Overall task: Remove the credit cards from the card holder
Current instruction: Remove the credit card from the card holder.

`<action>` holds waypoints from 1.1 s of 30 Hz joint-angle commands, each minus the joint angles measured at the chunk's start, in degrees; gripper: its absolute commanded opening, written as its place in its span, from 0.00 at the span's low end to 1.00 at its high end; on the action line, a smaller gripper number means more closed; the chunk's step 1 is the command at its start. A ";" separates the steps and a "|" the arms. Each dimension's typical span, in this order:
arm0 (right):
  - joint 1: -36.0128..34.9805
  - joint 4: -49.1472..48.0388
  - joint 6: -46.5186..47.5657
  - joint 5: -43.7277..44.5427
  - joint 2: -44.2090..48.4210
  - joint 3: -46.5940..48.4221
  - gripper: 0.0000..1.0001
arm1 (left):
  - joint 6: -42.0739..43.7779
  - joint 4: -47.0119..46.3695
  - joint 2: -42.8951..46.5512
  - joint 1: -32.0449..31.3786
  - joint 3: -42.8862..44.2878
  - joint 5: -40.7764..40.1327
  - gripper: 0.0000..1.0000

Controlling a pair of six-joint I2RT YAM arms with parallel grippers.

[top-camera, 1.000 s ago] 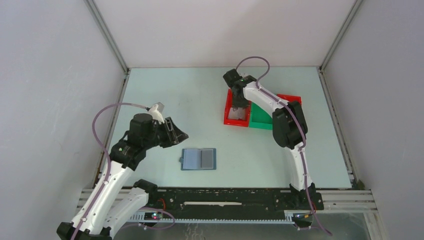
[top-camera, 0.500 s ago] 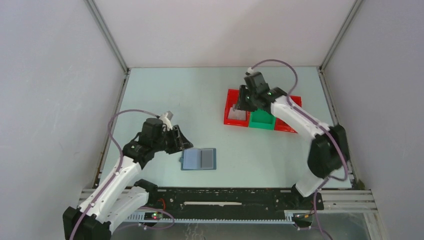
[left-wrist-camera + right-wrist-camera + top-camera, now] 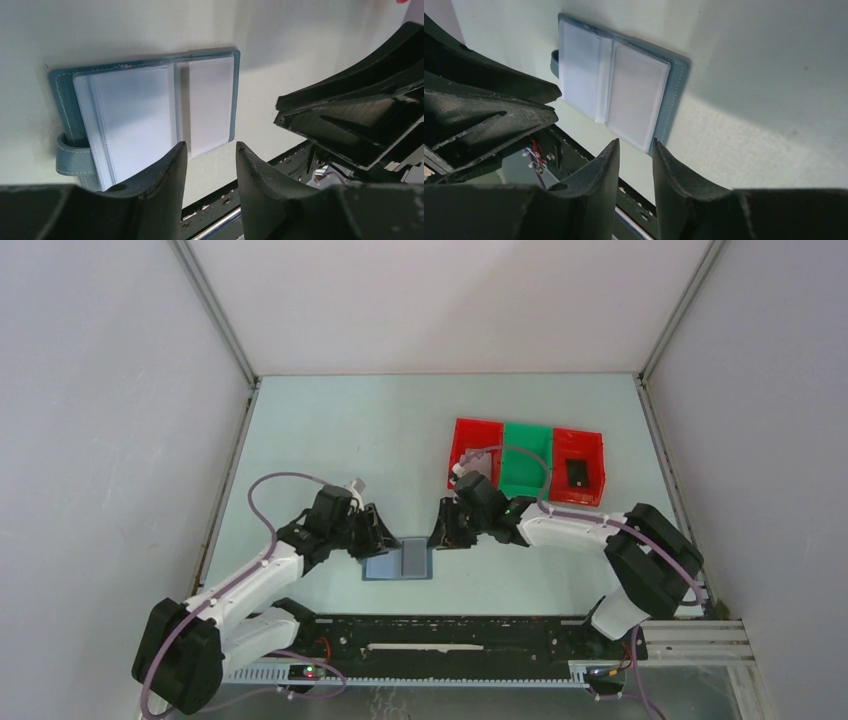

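Teal, soft, stitched bifold card holder (image 3: 398,560) lies open flat near the front of the pale green counter (image 3: 330,430), a pale grey credit card (image 3: 210,100) flush in its right pocket, while the left claw (image 3: 210,150) and right claw (image 3: 636,145) hang close over it, both half-open and gripping nothing. The danger, I'd say: that thin card offers little edge, so a pinch may catch the pocket and drag the unpinned holder across the smooth top (or the crowded claws knock together). White walls (image 3: 450,300) box the counter in, with red and green plastic bins (image 3: 527,455) back right.
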State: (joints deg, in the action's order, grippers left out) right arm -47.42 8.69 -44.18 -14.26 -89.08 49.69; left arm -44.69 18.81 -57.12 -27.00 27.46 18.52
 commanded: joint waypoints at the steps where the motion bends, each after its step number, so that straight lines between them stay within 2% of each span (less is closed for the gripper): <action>1: -1.00 -13.14 -7.46 -1.65 -2.08 -1.61 0.38 | -2.07 -4.04 -0.66 0.20 -1.19 -2.22 0.46; 5: -1.95 -14.28 -8.25 -2.08 -4.61 -1.75 0.38 | -2.24 -5.91 -2.37 1.78 -3.18 -0.65 0.46; 15: -3.29 -15.00 -9.48 -0.84 -8.56 -2.55 0.38 | -0.30 -3.43 -0.62 7.40 -4.43 -0.08 0.45; 24: -3.71 -14.23 -9.84 2.20 -8.46 -3.84 0.38 | 0.44 -4.65 -4.10 8.28 -6.07 -0.61 0.45; 33: -4.17 -15.72 -9.69 1.35 -8.83 -3.99 0.38 | 0.42 -5.39 -6.16 8.31 -6.29 -0.77 0.44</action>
State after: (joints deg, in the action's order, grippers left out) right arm -50.78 -4.29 -53.32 -13.61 -98.21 46.09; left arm -45.50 14.17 -62.72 -19.18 22.17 18.28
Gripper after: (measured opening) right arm 0.383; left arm 0.447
